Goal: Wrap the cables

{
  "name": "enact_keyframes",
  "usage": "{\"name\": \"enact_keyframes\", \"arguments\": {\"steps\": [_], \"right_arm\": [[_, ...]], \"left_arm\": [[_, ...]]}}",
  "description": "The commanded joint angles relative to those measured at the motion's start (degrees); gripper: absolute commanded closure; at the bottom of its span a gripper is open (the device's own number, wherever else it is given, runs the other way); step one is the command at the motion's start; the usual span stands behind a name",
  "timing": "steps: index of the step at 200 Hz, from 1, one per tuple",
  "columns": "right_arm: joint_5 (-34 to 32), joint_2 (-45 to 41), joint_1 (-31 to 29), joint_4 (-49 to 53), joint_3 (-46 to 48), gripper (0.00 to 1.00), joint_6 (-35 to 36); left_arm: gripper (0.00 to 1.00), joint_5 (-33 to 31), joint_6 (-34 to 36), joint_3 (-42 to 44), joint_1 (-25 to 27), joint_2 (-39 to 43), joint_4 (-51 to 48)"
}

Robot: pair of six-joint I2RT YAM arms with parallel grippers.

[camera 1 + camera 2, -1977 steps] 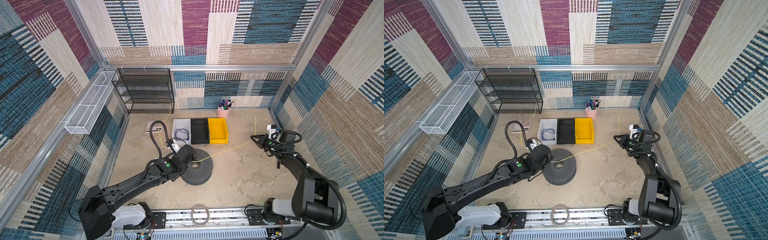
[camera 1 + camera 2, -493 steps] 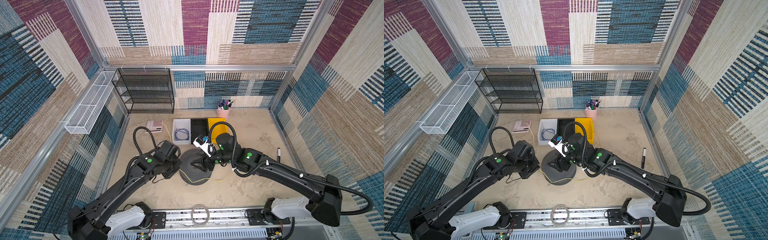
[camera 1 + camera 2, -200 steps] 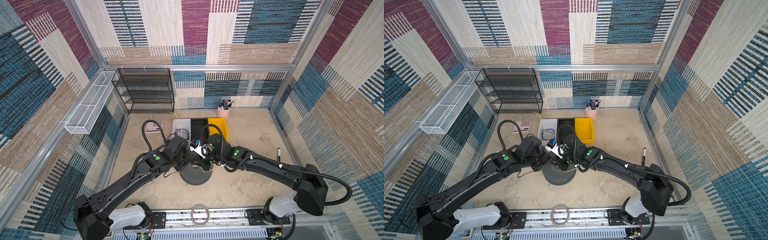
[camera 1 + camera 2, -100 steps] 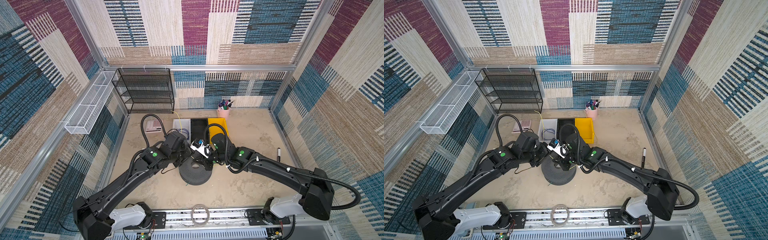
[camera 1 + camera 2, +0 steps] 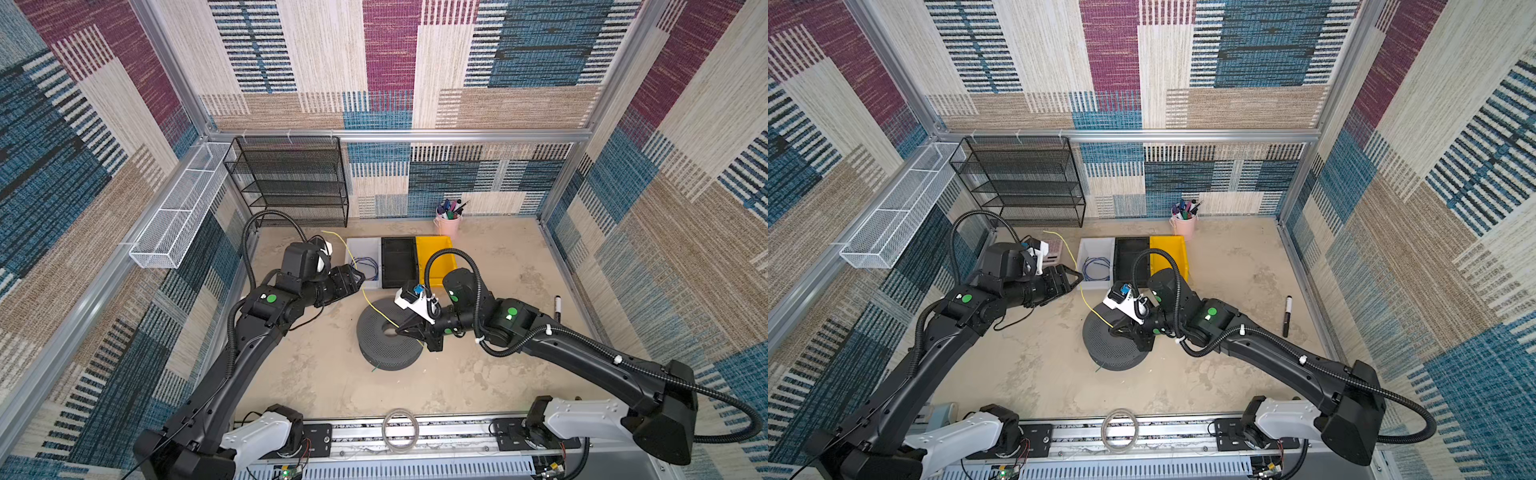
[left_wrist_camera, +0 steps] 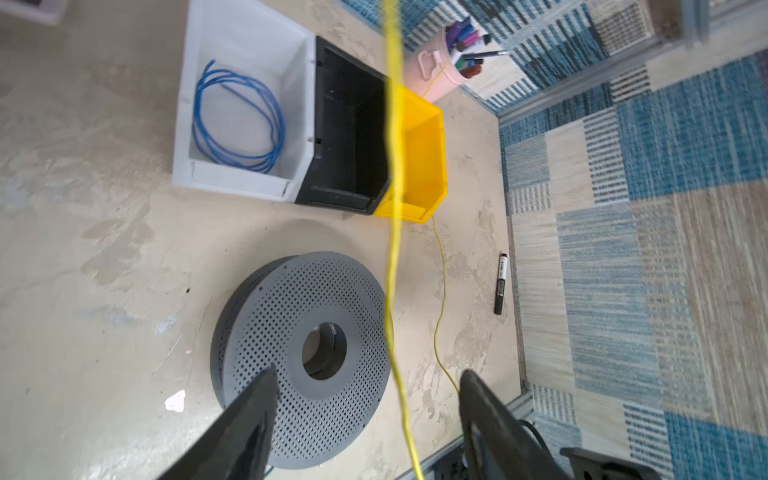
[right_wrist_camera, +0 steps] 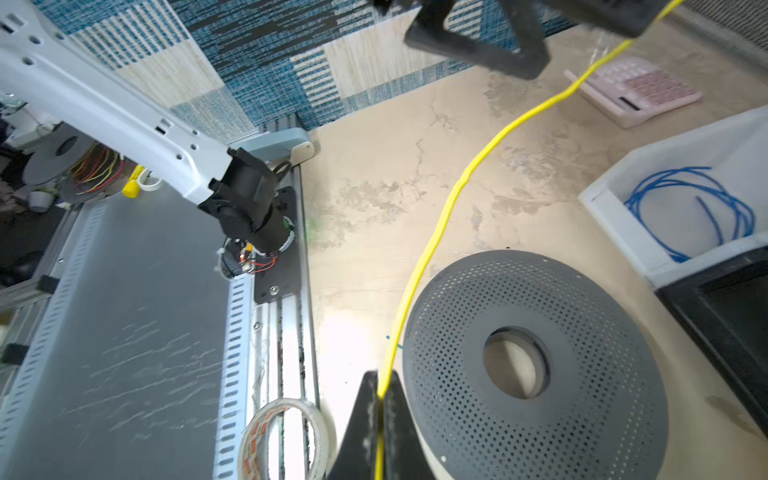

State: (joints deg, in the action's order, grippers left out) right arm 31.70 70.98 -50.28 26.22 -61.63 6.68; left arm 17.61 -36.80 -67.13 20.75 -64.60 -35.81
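Note:
The yellow cable (image 5: 376, 305) (image 5: 1082, 291) hangs in an arc from near the back left to above the grey perforated spool (image 5: 374, 345) (image 7: 582, 415). My right gripper (image 5: 399, 330) (image 7: 380, 378) is shut on the yellow cable well above the spool. My left gripper (image 5: 358, 277) (image 6: 369, 372) stands open beside the white bin. The yellow cable (image 6: 392, 249) runs loose between its jaws. The blue cable (image 6: 239, 120) (image 5: 1096, 268) lies coiled in the white bin (image 6: 245, 183).
A black bin (image 5: 398, 262) and a yellow bin (image 5: 436, 249) stand next to the white one. Behind them is a pink pen cup (image 5: 449, 222). A black marker (image 5: 558, 305) lies at the right and a pink calculator (image 7: 636, 89) at the back left. A tape roll (image 5: 400, 428) sits on the front rail.
My left gripper has opened and let go of the yellow cable, drawing back a little toward the white bin. My right gripper stays shut on the cable above the spool.

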Motion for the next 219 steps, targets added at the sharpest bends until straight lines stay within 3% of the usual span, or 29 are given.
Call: {"name": "enact_keyframes", "arguments": {"steps": [1,56,97,113,138,168,194,206,219], "right_arm": [[6.0,0.6,-0.1,2.7,-1.9,1.0,-2.3],[11.3,-1.3,-0.1,3.7,-1.6,1.0,-3.1],[9.6,-2.8,-0.1,6.5,0.5,1.0,-2.1],[8.0,-3.2,-0.1,7.3,1.0,1.0,-1.4],[3.3,-3.2,-0.1,9.8,0.6,1.0,0.4],[-0.2,-4.7,0.0,9.2,1.1,1.0,0.1],[-1.4,-6.5,0.0,7.7,2.4,1.0,-1.8],[-2.1,-7.0,0.2,7.7,2.6,1.0,-2.2],[-2.2,-6.7,0.3,8.0,2.7,1.0,-2.5]], "left_arm": [[0.3,3.0,8.5,1.0,-0.1,0.4,6.3],[0.29,-0.6,4.2,3.0,-3.9,0.7,14.0],[0.38,1.1,1.5,0.8,-6.9,-1.6,15.6],[0.49,2.9,-0.5,0.9,-7.2,-2.9,16.7],[0.78,3.9,-3.7,2.7,-7.2,-3.4,19.0],[1.0,3.1,-4.6,2.9,-7.2,-2.7,16.6],[1.0,1.8,-4.9,3.4,-7.2,-0.7,13.1],[0.74,1.9,-4.6,3.4,-7.2,0.4,10.8],[0.6,2.5,-5.1,3.8,-7.2,1.7,8.8]]}}
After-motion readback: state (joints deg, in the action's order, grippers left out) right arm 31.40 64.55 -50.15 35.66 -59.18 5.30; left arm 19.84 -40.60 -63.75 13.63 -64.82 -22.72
